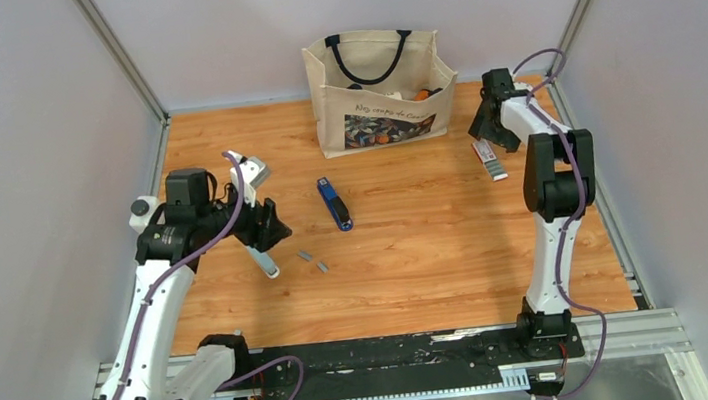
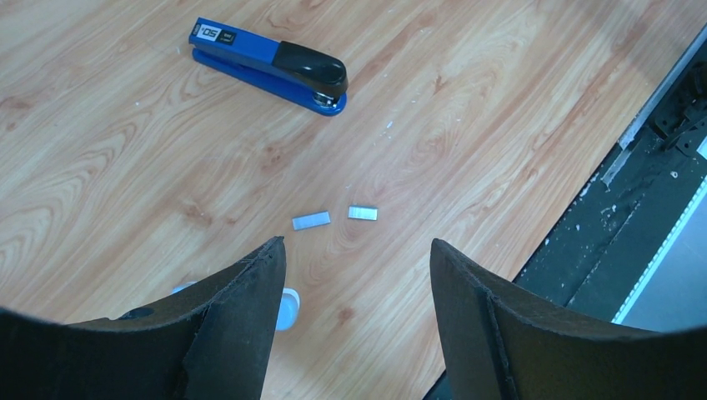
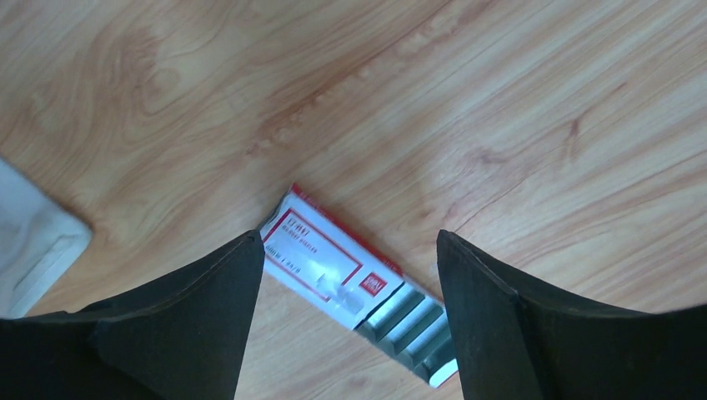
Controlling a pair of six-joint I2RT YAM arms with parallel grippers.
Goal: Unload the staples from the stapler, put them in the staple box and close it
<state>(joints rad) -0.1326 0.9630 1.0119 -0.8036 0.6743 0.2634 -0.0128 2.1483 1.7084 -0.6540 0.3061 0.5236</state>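
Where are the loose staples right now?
Two staples lie on the table left of centre in the top view, between the stapler and the near edge, just ahead of the open left gripper.

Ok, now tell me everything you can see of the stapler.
The stapler is a slim blue bar, plastic by its look, with a glossy black cap over one end and a small printed label at the other. It looks closed and lies flat on the wooden table, near the cloth bag. Only the table touches it; two staple strips lie apart from it.
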